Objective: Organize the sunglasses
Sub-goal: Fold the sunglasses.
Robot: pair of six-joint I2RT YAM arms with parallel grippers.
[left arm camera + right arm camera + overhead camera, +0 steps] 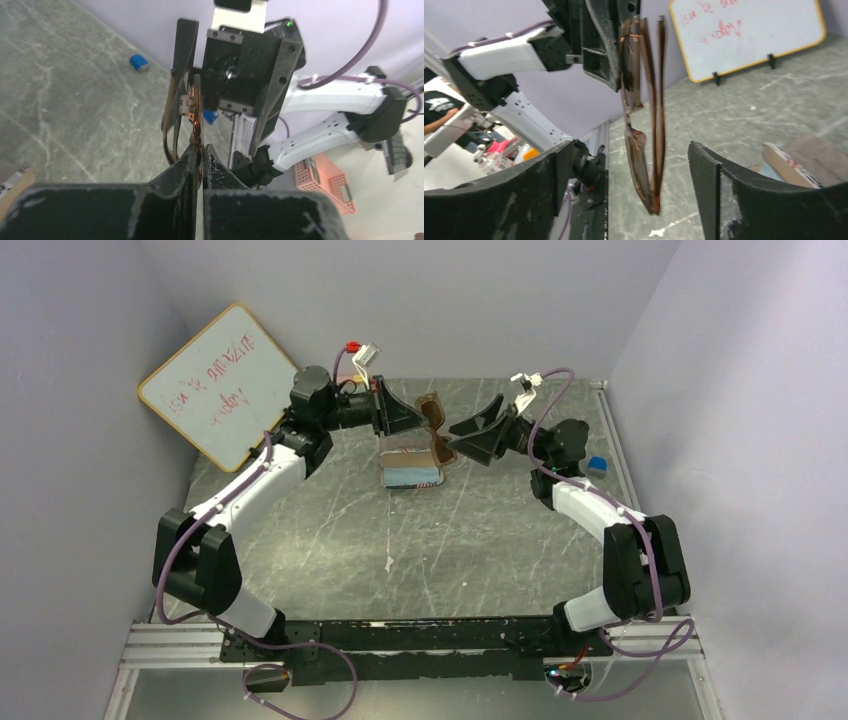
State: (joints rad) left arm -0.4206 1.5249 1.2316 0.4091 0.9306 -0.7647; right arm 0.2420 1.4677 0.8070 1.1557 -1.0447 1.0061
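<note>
One pair of brown sunglasses [436, 412] hangs in the air between the two arms, above the far middle of the table [330, 530].

The left gripper [421, 421] is clenched on the folded frame, its fingers pinched tight on the amber rim. The right gripper [458, 437] is released, its jaws spread wide on either side of the sunglasses without touching them. Just below lies what seems to be an open box [412, 468] with brown flaps; its contents are too small to make out. A whiteboard [221, 383] leans at the far left, and a small blue object [597, 466] sits by the right wall.
</note>
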